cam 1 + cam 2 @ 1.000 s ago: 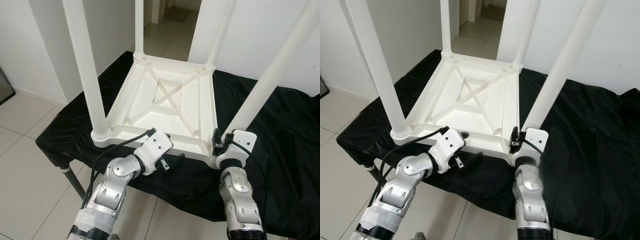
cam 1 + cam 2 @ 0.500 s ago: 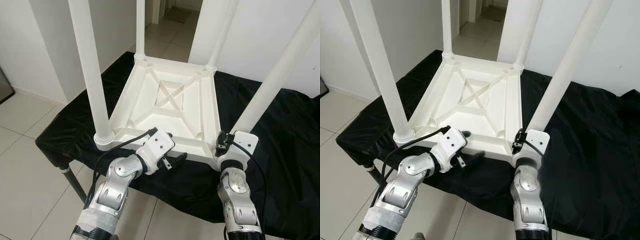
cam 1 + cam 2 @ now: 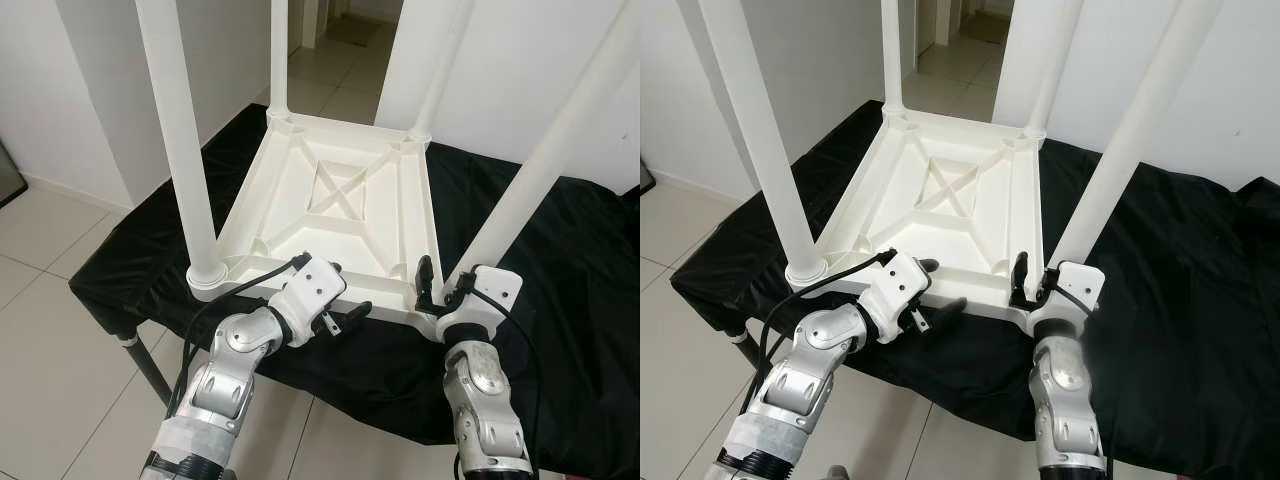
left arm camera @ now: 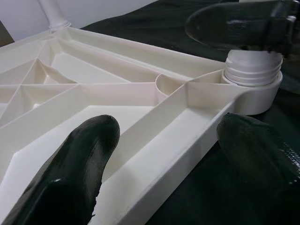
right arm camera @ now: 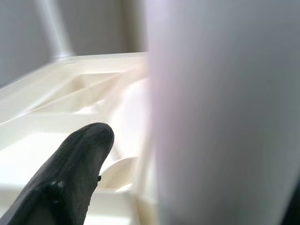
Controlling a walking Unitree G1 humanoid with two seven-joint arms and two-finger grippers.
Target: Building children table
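White walls and a pale tiled floor (image 3: 60,250) surround a surface (image 3: 560,260) draped in black cloth. On it lies the white plastic children's table (image 3: 340,200), upside down, its ribbed underside facing up with four round legs rising from the corners.

Left end effector (image 3: 345,298): positioned at the near edge of the tabletop (image 4: 154,154). Its fingers are apart and straddle that edge: one finger (image 4: 70,173) sits over the ribbed underside, the other (image 4: 262,159) lies outside, above the black cloth.

Right end effector (image 3: 1035,285): positioned at the base of the near right leg (image 3: 540,180). One finger (image 5: 70,168) stands on the inner side of the leg, just beside it. The opposite finger is hidden behind the leg; whether the leg is clamped cannot be determined.
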